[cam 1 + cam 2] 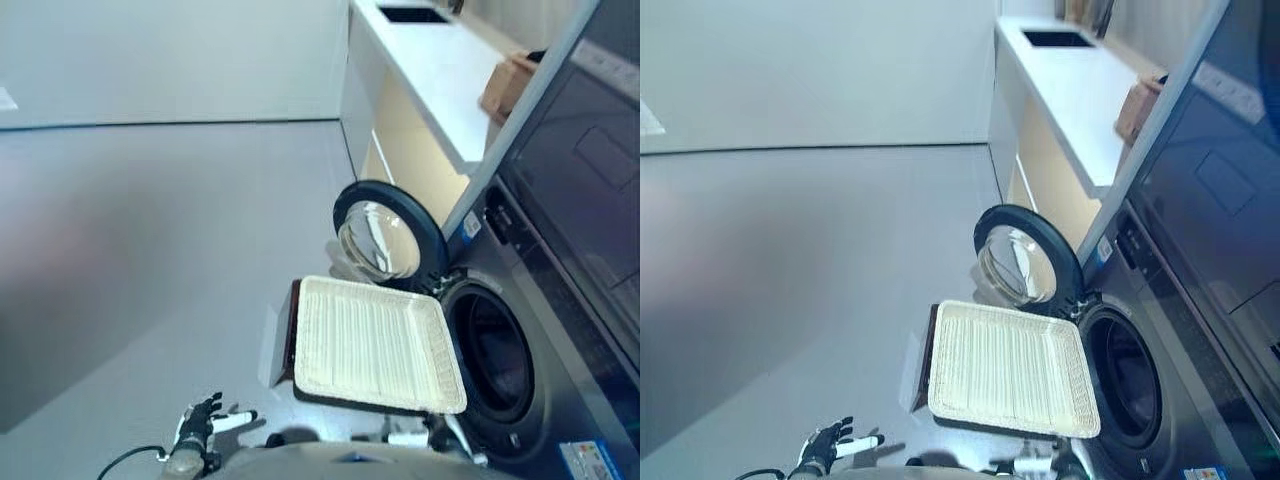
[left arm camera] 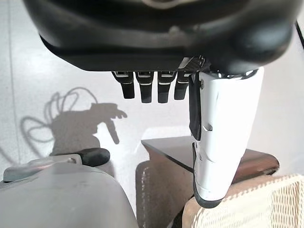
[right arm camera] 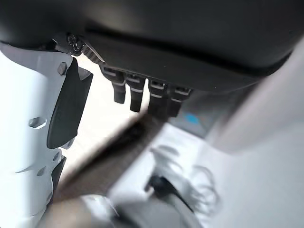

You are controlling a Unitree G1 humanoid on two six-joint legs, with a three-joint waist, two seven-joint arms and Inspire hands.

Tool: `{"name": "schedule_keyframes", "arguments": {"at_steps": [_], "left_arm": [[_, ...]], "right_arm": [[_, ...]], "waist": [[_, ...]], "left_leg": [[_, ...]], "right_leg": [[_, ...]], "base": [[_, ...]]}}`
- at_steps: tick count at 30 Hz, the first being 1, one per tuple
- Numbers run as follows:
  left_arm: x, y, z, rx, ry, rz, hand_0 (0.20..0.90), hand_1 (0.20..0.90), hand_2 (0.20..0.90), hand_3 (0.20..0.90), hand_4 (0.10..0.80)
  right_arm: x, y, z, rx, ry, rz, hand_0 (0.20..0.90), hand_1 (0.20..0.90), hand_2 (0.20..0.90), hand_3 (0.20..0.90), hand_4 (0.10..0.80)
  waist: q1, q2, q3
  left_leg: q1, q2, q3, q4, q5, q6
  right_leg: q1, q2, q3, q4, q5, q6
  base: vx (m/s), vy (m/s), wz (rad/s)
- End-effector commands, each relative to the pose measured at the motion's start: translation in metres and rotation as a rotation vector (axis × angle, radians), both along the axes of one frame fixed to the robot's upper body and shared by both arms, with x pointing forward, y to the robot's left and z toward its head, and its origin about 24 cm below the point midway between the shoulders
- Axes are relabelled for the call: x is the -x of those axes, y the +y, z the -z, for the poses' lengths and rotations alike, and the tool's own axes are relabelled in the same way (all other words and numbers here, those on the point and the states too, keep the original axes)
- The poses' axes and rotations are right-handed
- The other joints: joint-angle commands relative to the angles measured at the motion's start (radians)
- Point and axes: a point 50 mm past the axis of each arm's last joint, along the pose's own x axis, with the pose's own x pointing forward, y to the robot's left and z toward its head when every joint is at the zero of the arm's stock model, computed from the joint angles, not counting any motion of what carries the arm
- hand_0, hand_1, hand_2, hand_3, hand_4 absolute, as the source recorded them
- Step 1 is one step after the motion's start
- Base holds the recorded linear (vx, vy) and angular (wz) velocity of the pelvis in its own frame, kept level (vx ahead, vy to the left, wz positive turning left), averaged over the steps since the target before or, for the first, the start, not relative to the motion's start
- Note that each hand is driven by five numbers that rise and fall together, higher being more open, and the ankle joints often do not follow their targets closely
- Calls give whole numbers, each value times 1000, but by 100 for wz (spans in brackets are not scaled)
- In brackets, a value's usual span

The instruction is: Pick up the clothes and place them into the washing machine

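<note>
The shallow wicker basket [image 1: 375, 345] rests on the low dark brown box [image 1: 292, 318] beside the washing machine, and its inside is bare wicker. The machine's round door [image 1: 390, 235] stands open and the drum opening [image 1: 495, 350] is dark inside. My left hand [image 1: 200, 420] hangs low over the floor to the left of the basket, fingers [image 2: 145, 90] straight, holding nothing. The basket's corner [image 2: 256, 204] and the box [image 2: 209, 152] show past its white thumb. My right hand [image 3: 190, 38] is low in front of the machine, fingers straight and empty.
A white counter [image 1: 440, 60] with a dark sink runs along the far right, with a cardboard box [image 1: 508, 85] on it. Open grey floor [image 1: 150, 250] spreads to the left. The machine's dark front [image 1: 560, 330] fills the right side.
</note>
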Motion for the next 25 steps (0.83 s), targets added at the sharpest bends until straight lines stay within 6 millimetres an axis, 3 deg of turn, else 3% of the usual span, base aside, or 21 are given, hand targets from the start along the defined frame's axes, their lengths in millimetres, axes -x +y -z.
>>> {"name": "schedule_keyframes", "arguments": {"at_steps": [1,3,7,8,10,14,17,25], "left_arm": [[-6,-6,1,20,23,75,900,900,900,900,800],[-1,-9,3,39,47,83,900,900,900,900,800],[0,-8,3,48,61,97,900,900,900,900,800],[2,-6,4,47,84,122,900,900,900,900,800],[2,-8,4,47,89,133,900,900,900,900,800],[6,-14,6,53,102,142,900,900,900,900,800],[7,-17,7,62,103,137,900,900,900,900,800],[8,-14,7,62,117,132,900,900,900,900,800]], "right_arm": [[9,-12,0,38,83,-91,900,900,900,900,800],[32,-14,2,35,156,-76,900,900,900,900,800],[34,-21,1,20,166,-27,900,900,900,900,800],[34,-35,-2,54,216,-14,900,900,900,900,800],[11,-27,-2,43,152,-29,900,900,900,900,800],[15,-18,0,24,159,-41,900,900,900,900,800],[15,-22,-1,36,160,-50,900,900,900,900,800],[-2,-18,-2,28,107,-58,900,900,900,900,800]], "waist": [[-4,-16,-36],[-10,-12,-57],[-15,-8,-74],[-12,-10,-84],[-1,-9,-91],[-4,1,-93],[-8,7,-92],[-3,1,-87]], "left_leg": [[-42,-29,44,38,-5,-37],[-21,-29,49,38,-17,-33],[-2,-27,58,42,-27,-32],[11,-26,59,41,-32,-33],[24,-23,57,40,-37,-32],[38,-25,58,38,-44,-29],[42,-25,61,36,-45,-29],[35,-18,52,32,-41,-32]], "right_leg": [[15,6,-14,9,23,2],[30,6,-5,8,17,2],[43,8,7,8,10,1],[53,9,9,4,8,1],[70,7,8,0,4,0],[80,6,12,-4,2,1],[84,5,15,-7,1,0],[82,11,9,-10,-4,-3]], "base": [[60,20,-11],[65,15,-2],[46,2,-8],[70,-5,-10],[72,-3,-8],[9,1,-1],[4,5,-3],[0,0,0]]}}
